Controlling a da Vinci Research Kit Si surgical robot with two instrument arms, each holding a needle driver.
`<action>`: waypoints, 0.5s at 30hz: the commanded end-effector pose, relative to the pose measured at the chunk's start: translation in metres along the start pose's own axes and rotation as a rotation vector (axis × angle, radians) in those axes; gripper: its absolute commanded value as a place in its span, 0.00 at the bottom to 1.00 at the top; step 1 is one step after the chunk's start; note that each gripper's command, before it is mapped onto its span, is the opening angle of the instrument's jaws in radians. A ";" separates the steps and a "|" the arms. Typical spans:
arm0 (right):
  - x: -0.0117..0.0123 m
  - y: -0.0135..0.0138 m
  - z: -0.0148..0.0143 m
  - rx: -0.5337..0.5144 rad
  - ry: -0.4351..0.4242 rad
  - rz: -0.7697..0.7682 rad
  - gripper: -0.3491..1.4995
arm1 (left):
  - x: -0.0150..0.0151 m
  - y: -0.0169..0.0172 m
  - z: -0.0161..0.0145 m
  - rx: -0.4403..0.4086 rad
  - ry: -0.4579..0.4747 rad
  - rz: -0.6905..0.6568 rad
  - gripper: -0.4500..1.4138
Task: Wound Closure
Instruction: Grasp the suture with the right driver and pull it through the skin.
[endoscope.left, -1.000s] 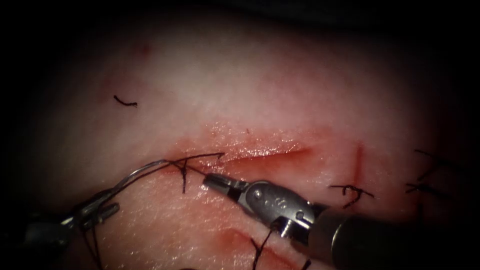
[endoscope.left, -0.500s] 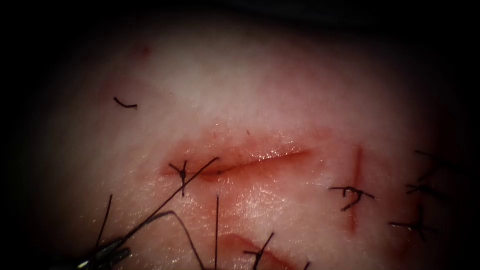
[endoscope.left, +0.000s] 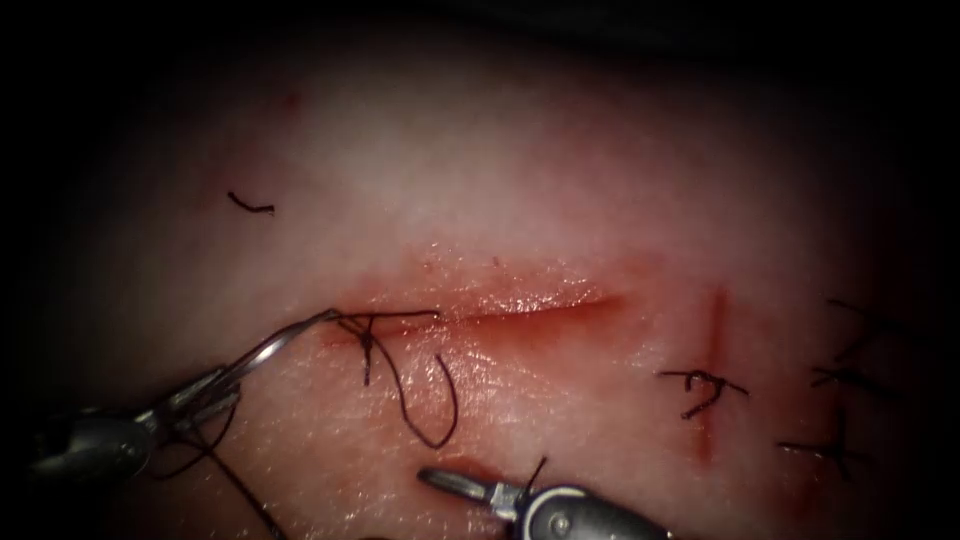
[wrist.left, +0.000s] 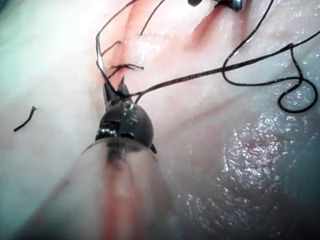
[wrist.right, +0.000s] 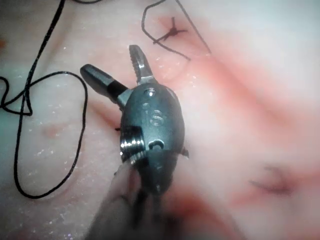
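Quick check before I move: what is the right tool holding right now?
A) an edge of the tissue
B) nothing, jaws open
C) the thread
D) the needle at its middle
B: the right wrist view shows the right tool with its jaws spread apart and nothing between them, above the tissue; the needle is held by the left tool, left of the cut, thread trailing from it.

No word, brand or label can be read anywhere. The only marks are on the right tool (wrist.right: 118, 67): small stamped characters on its metal wrist housing, just behind the spread jaws, one of them perhaps an S or an 8, too faint to tell. The tissue (endoscope.left: 560, 200) near that tool carries no writing.
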 end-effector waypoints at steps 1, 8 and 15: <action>-0.0001 0.0023 0.0001 -0.024 -0.005 -0.037 0.86 | -0.0003 -0.0008 0.0013 0.014 -0.004 0.003 0.00; -0.0001 0.0057 0.0005 -0.049 -0.013 -0.161 0.83 | -0.0027 -0.0064 0.0025 0.080 -0.062 -0.011 0.00; -0.0032 0.0077 0.0047 -0.089 -0.020 -0.182 0.87 | -0.0038 -0.0069 0.0027 0.095 -0.078 -0.009 0.00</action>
